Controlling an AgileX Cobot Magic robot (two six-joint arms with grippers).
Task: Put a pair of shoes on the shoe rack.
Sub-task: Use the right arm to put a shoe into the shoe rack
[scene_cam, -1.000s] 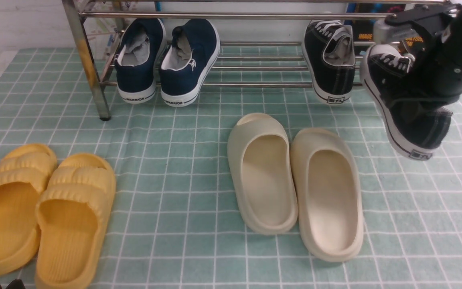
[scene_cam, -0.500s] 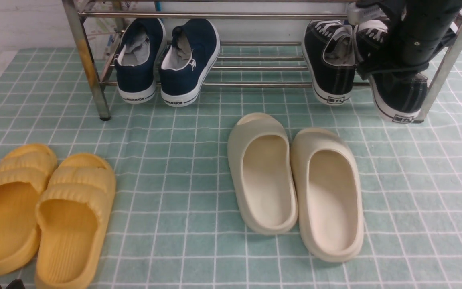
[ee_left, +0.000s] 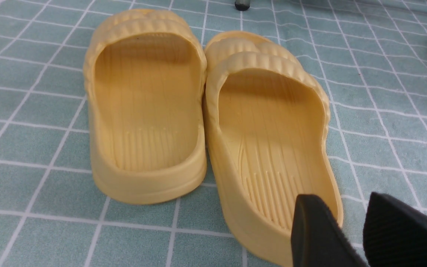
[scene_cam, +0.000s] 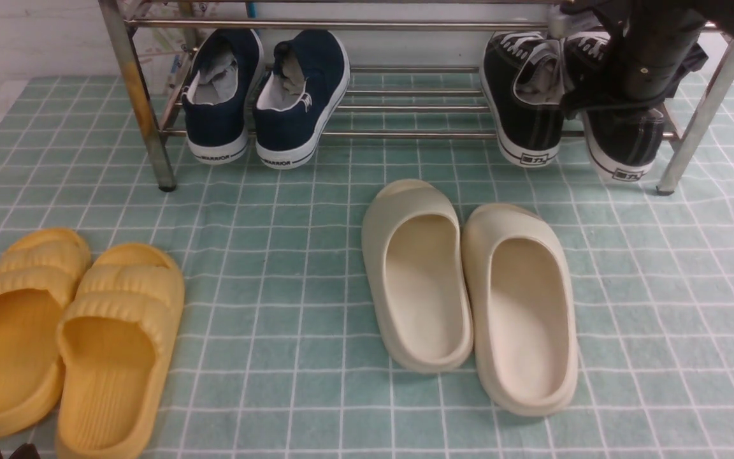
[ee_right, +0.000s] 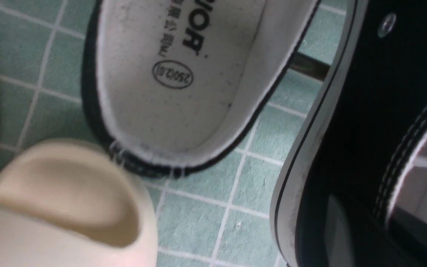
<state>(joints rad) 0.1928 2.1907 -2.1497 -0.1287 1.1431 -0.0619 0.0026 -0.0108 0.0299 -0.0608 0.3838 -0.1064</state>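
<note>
1. The right gripper (scene_cam: 615, 89) is pinched tight on the right-hand black sneaker (scene_cam: 622, 143), up by the shoe's opening. The arm (scene_cam: 657, 44) blocks the fingers themselves, so that's all I can make out.
2. That sneaker is at the right end of the shoe rack (scene_cam: 367, 25), over the lower rails. Its heel pokes out past the front rail, just inside the right front leg. Can't tell if its full weight is on the rails.
3. Its partner, the other black sneaker (scene_cam: 523, 105), is on the same rails right beside it, facing the same way. They're very close, but I can't say whether they touch.
4. The left gripper (ee_left: 341, 207) has its jaws apart with nothing in them, hovering over the heel of a yellow slipper (ee_left: 272, 129) on the green checked cloth (scene_cam: 278, 210).
5. The navy sneakers (scene_cam: 265, 95) take up the left end of the rack, and the cream slippers (scene_cam: 469, 287) lie on the cloth in front.
</note>
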